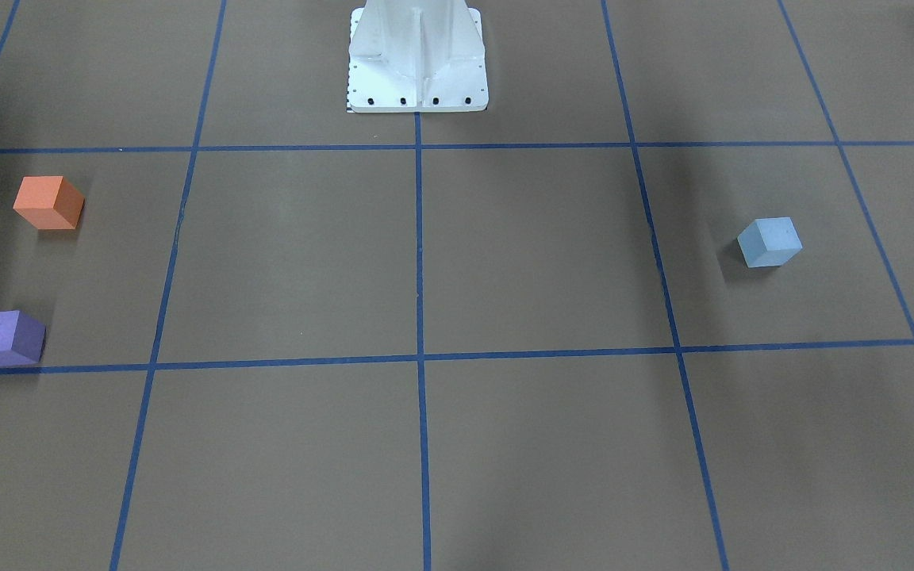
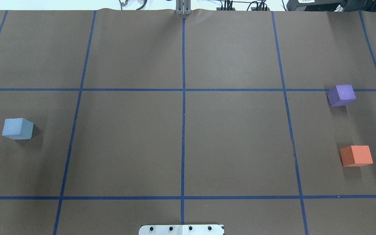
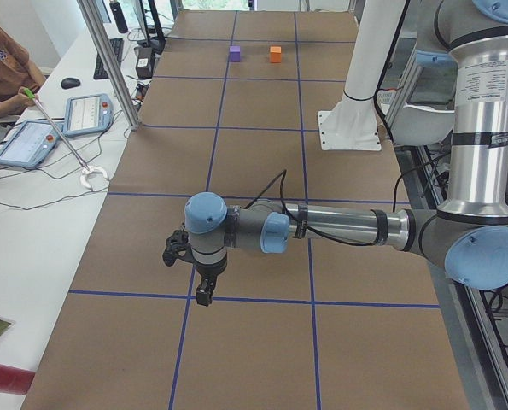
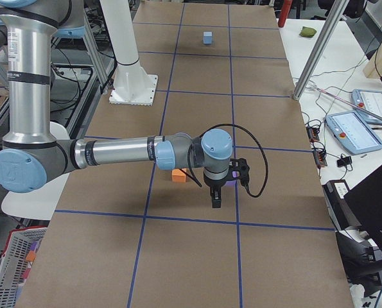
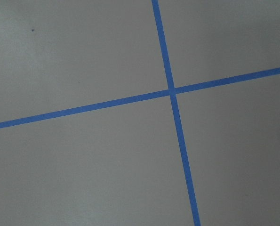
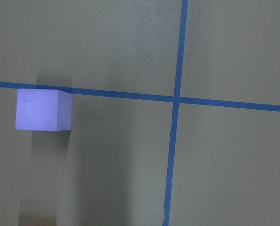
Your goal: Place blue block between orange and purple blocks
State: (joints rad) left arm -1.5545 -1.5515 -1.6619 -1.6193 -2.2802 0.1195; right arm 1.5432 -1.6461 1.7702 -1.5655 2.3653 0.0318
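The blue block sits alone on the table's left side, but on the right in the front view. The orange block and purple block stand apart on the right side, with a gap between them. The right wrist view shows the purple block below it. My left gripper hovers above the table in the left side view; the blue block is hidden there. My right gripper hovers by the orange block. I cannot tell whether either gripper is open or shut.
Blue tape lines divide the brown table into squares. The white robot base stands at the table's middle edge. An operator and tablets are at a side desk.
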